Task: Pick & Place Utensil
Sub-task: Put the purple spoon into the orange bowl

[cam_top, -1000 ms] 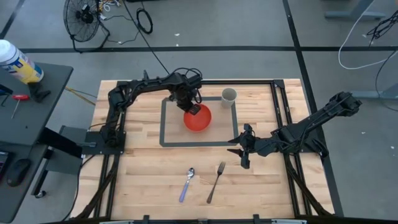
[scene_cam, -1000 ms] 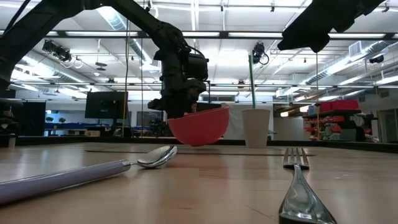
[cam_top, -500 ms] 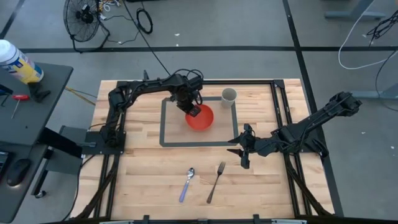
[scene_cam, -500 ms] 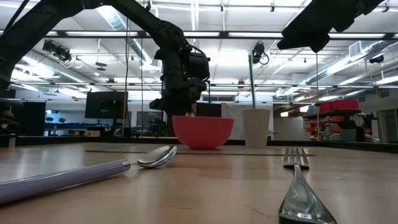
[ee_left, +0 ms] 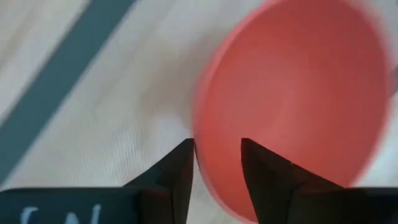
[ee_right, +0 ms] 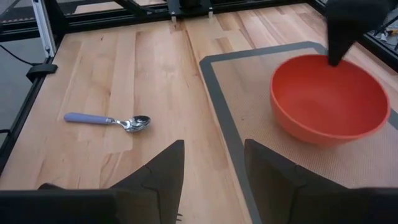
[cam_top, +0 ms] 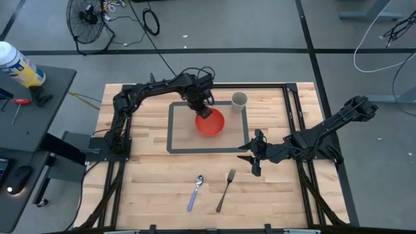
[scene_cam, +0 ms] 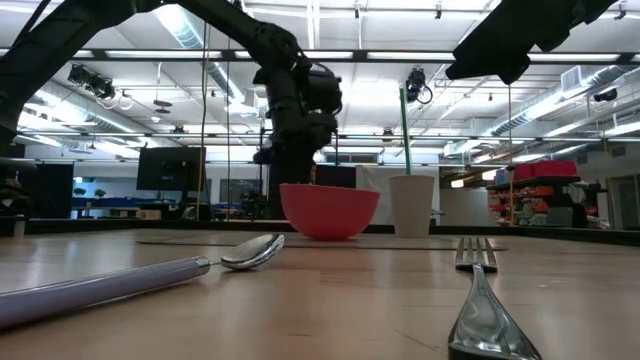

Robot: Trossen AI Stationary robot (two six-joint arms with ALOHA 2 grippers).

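Note:
A red bowl (cam_top: 210, 122) stands upright on the grey-bordered mat (cam_top: 170, 130), with a pale cup (cam_top: 239, 99) at the mat's far right corner. My left gripper (ee_left: 217, 146) is open just above the bowl's far-left rim, one finger inside and one outside. Near the table's front edge lie a spoon with a lilac handle (cam_top: 196, 192) and a metal fork (cam_top: 225, 190) side by side. My right gripper (cam_top: 253, 159) waits open above the table, right of the mat's near right corner and beyond the fork. My left gripper points down over the bowl's rim (ee_left: 198, 155), which runs through the gap between its fingers. Whether either finger touches the rim I cannot tell. The bowl rests level on its base on the mat (scene_cam: 328, 210).
Black frame rails run along the table's left, right and far sides. Bare wood lies between the mat and the two utensils. The low view shows the spoon (scene_cam: 140, 280) and fork (scene_cam: 482, 300) close to the near edge, with the cup (scene_cam: 412, 205) beside the bowl.
A second ago the bowl hung tilted and clear of the mat under my left gripper. It has come down and now sits level on the mat. My left gripper has risen a little above the rim. My right arm has kept still.

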